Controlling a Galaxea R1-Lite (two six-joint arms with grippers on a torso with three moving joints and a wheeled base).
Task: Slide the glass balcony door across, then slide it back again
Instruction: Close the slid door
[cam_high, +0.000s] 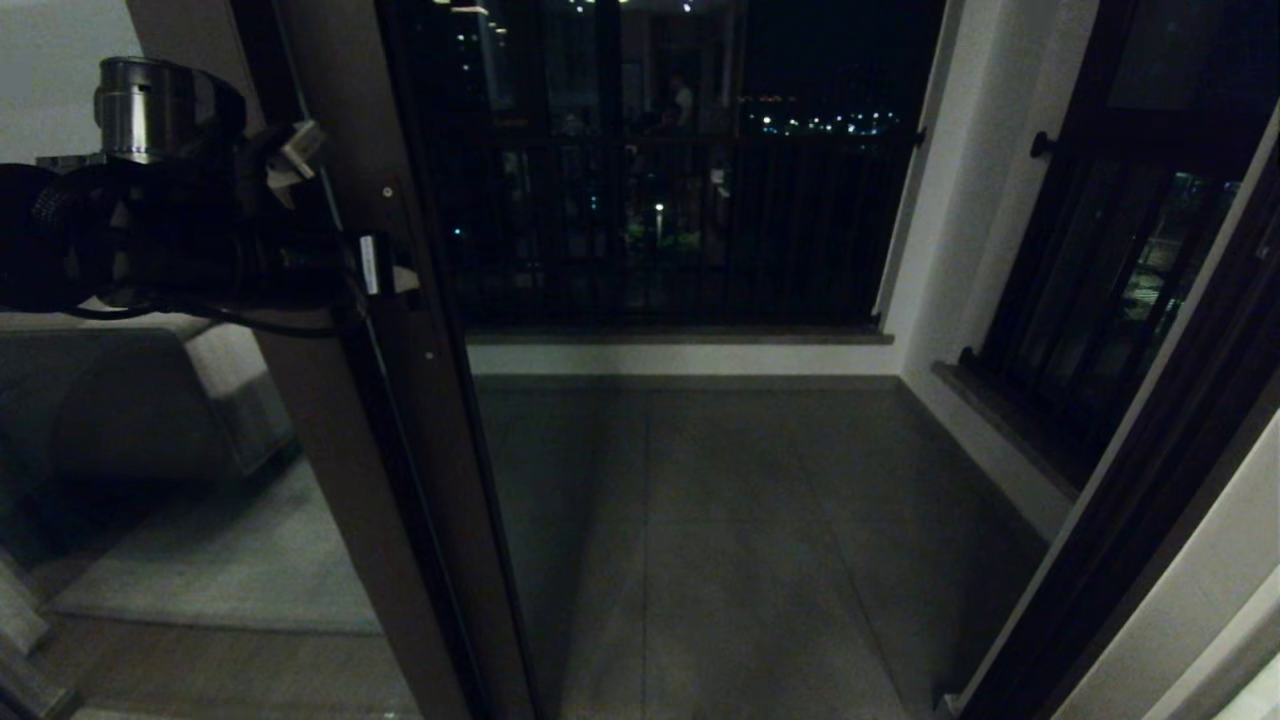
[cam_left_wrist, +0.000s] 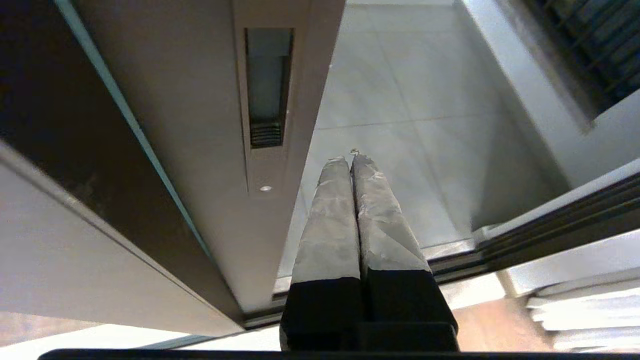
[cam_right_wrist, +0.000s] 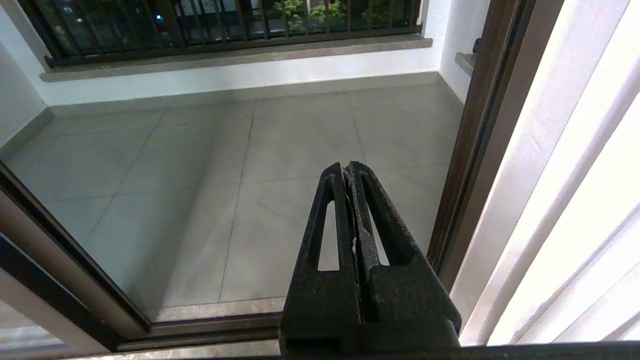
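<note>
Item: glass balcony door (cam_left_wrist: 210, 150), stile running lengthwise just beside my left gripper (cam_left_wrist: 351, 159), fingers pressed together, holding nothing; right gripper (cam_right_wrist: 347, 167) likewise, parked farther off.

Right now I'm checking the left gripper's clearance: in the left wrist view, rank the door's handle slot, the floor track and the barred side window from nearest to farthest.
From the left gripper, shut:
1. Handle slot in the glass balcony door, alongside the fingertips.
2. Floor track, below, on the threshold.
3. Barred side window, across the balcony.
</note>
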